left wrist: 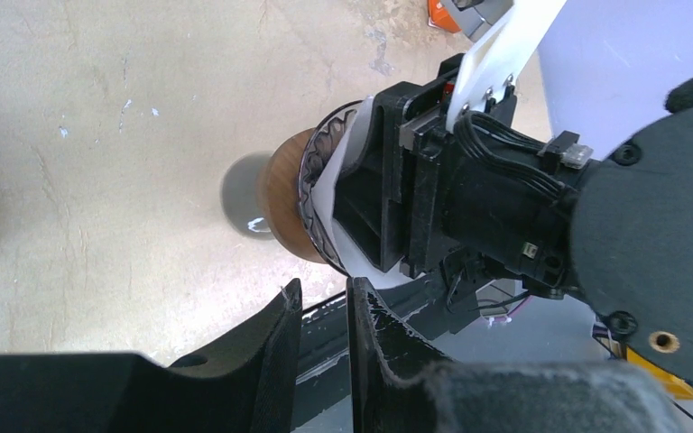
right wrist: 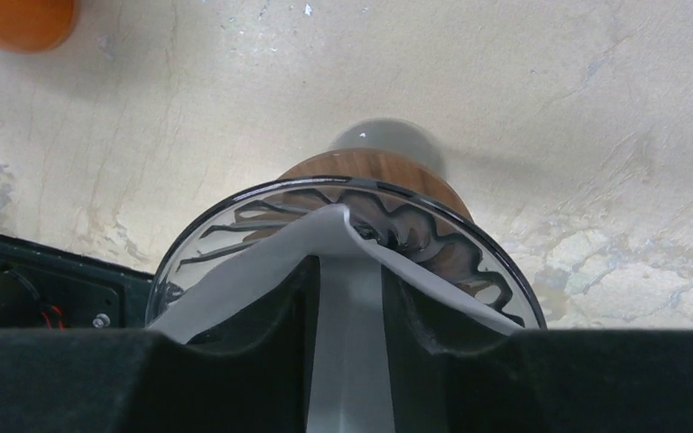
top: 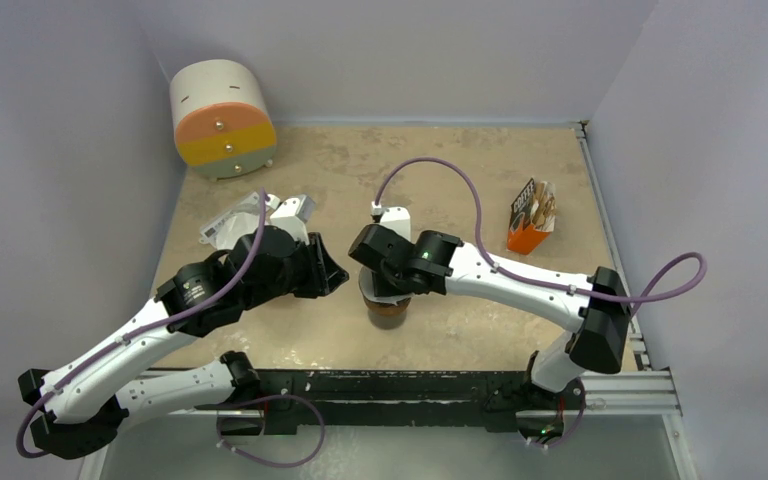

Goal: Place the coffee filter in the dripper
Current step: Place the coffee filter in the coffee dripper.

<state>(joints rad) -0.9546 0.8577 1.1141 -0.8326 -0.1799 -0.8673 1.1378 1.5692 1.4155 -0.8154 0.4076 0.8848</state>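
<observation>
1. Currently the right gripper (right wrist: 347, 271) is poised straight over the dripper (right wrist: 433, 244), its fingers reaching down into the glass cone.
2. Its jaws stand apart. The white coffee filter (right wrist: 244, 271) lies in the cone under and around them and shows through the gap between the two fingers. It looks draped against them rather than pinched.
3. The filter's folded top edge rises just past the fingertips, against the ribbed far wall of the glass.
4. The dripper sits in a wooden collar (right wrist: 370, 167) on a grey base (right wrist: 379, 135), near the front middle of the table (top: 460, 170).
5. The left gripper (left wrist: 325, 293) hangs just beside the dripper on its left, apart from it. Its fingers are drawn close with a narrow gap between them, and nothing is in that gap.
6. From the left wrist view, the filter shows as a white edge between the dripper's rim and the right gripper's black body.
7. An orange carton (top: 530, 222) stands well to the right, and a white drum with an orange and yellow face (top: 222, 118) lies at the far left corner.
</observation>
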